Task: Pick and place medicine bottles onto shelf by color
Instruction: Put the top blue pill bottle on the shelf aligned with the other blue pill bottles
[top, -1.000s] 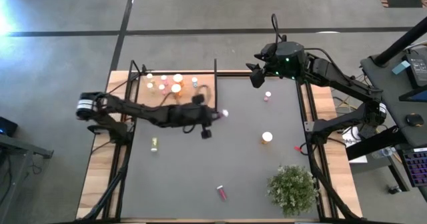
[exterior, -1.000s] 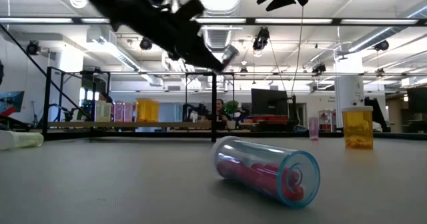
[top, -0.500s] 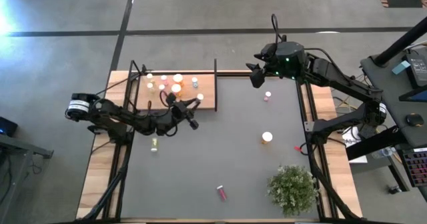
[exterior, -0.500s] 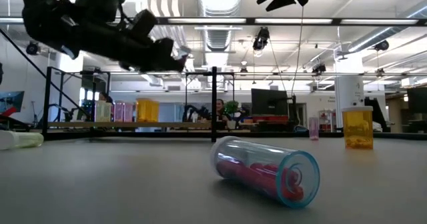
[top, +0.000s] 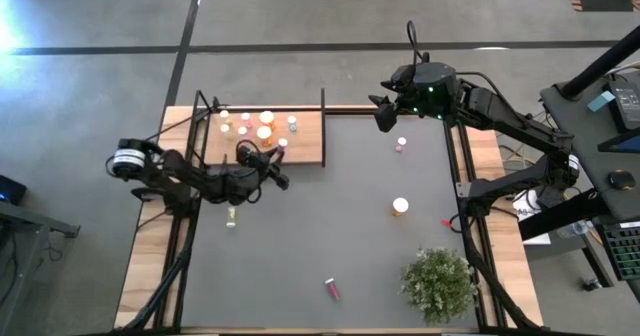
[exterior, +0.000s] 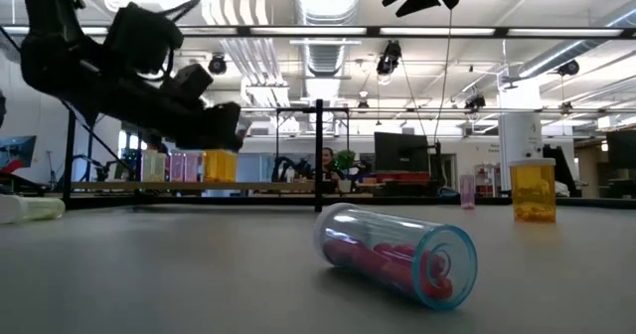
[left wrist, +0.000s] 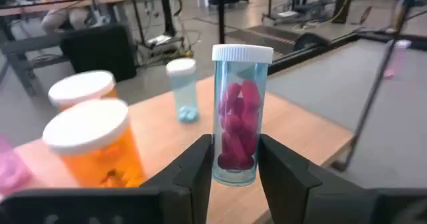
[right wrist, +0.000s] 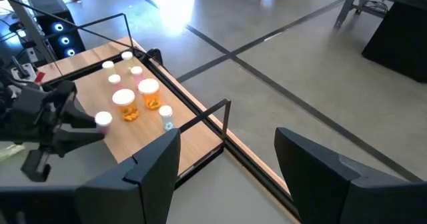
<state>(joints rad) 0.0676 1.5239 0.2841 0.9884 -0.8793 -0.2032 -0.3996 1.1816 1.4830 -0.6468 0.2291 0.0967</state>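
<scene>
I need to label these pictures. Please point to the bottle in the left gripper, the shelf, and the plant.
bottle (left wrist: 236,121), left wrist view, on its body with pink pills.
shelf (top: 308,139), high view, on bare wood near its right end.
plant (top: 438,284), high view, on the middle of its leaves.
</scene>
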